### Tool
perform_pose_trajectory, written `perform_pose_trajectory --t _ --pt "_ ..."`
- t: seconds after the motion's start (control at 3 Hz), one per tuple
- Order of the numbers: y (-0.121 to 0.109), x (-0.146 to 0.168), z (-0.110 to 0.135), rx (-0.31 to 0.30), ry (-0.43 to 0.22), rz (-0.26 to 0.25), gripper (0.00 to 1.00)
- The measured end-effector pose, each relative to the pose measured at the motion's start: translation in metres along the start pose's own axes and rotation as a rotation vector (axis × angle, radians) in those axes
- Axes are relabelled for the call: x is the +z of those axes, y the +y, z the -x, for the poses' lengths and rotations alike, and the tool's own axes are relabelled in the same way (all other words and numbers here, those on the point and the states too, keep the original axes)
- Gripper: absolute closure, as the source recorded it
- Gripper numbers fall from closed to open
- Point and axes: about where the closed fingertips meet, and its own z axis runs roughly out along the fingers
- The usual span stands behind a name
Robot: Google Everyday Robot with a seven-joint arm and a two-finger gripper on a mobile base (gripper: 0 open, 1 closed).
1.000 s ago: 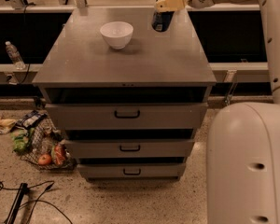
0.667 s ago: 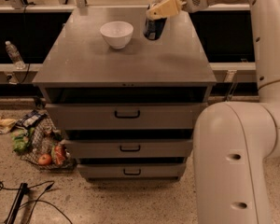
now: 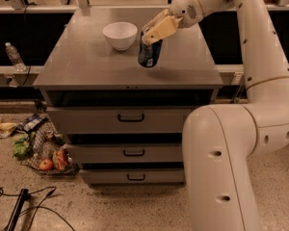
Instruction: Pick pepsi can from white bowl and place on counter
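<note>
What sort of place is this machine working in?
Likely a test lab or workshop: a grey metal drawer cabinet serves as counter, cables trail over the floor, and the gripper holds a pepsi can above the counter.

Pincer (image 3: 151,34) around pepsi can (image 3: 149,57) above counter (image 3: 91,64).

The grey desk (image 3: 86,66) bears the white bowl (image 3: 120,34), upright toward 12 o'clock of its top. Near the bowl at its 4 o'clock, over the desk's middle, the claw (image 3: 152,32) grips the tilted pepsi can (image 3: 149,57); whether the can touches the top is unclear.
</note>
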Motion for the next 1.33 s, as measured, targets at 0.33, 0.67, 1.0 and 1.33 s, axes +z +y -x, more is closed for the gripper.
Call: perform_pose_trajectory --t 0.33,0.67,1.0,1.33 --pt "0.000 0.012 -0.005 0.027 0.035 0.023 0.67" --pt "-0.001 0.021 -0.008 0.057 0.054 0.035 0.44" --pt "-0.004 0.033 -0.011 0.072 0.075 0.046 0.21" --pt "-0.005 0.036 -0.014 0.087 0.092 0.044 0.00"
